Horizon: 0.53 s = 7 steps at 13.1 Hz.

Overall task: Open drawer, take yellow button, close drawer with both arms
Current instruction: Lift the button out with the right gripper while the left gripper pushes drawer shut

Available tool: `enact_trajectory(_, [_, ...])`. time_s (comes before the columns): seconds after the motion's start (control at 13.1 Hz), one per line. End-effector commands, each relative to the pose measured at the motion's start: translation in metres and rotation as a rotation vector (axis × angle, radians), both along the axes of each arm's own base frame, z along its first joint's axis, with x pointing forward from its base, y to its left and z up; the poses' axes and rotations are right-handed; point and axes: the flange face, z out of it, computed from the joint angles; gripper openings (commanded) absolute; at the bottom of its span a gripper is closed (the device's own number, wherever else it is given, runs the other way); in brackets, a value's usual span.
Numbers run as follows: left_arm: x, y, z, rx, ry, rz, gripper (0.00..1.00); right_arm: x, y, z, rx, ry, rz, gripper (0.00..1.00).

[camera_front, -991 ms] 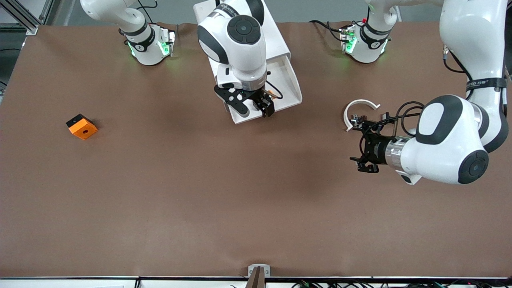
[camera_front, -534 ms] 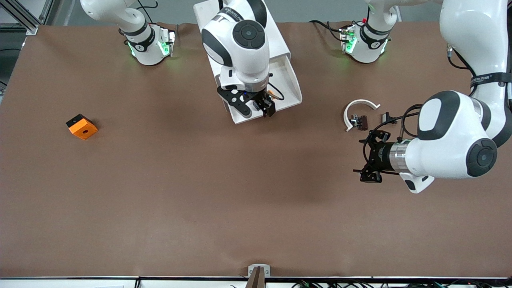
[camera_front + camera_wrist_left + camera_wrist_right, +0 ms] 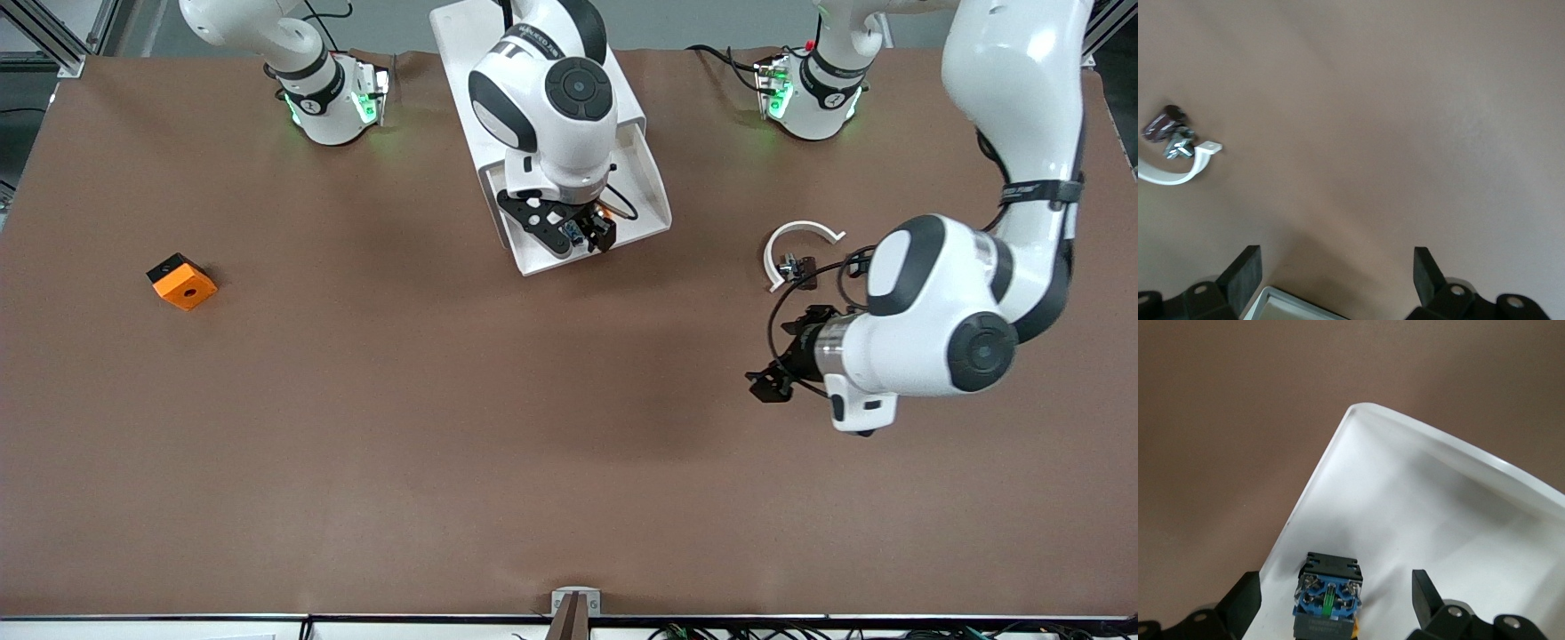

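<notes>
The drawer [image 3: 647, 191], the top one of the white cabinet [image 3: 455, 53], stands pulled out with its white tray showing. My right gripper [image 3: 589, 233] is open and down in the tray near its front corner. The button [image 3: 1328, 597] lies between its fingers [image 3: 1245, 603], blue-black body toward the camera, with a gap on each side. A bit of its orange cap [image 3: 605, 212] shows in the front view. My left gripper [image 3: 766, 386] is open and empty over bare table, toward the left arm's end; in its own view [image 3: 1337, 273] nothing lies between the fingers.
An orange block with a hole [image 3: 182, 282] lies toward the right arm's end of the table. A white curved strip [image 3: 800, 233] with small dark metal parts [image 3: 797, 265] lies near the left arm; they also show in the left wrist view [image 3: 1168, 177].
The left arm has shifted slightly, carrying its gripper a little lower near the white strip. The right gripper has shifted slightly within the tray around the button.
</notes>
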Motion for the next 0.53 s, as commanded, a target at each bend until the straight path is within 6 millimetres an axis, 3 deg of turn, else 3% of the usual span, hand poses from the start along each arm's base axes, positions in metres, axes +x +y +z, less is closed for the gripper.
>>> enact_trajectory(0.0, [-0.015,-0.028,-0.019,0.021,-0.046,-0.06,1.0,-0.002,0.006,0.0,0.015,0.018,-0.003,0.67])
enact_trajectory(0.23, [-0.026,-0.043,-0.025,0.024,-0.051,-0.073,1.0,-0.003,0.008,0.002,0.034,0.034,-0.001,0.32])
enact_trajectory(0.46, [-0.044,-0.067,-0.035,0.046,-0.073,-0.119,1.0,-0.007,0.011,0.002,0.045,0.042,0.051,0.21])
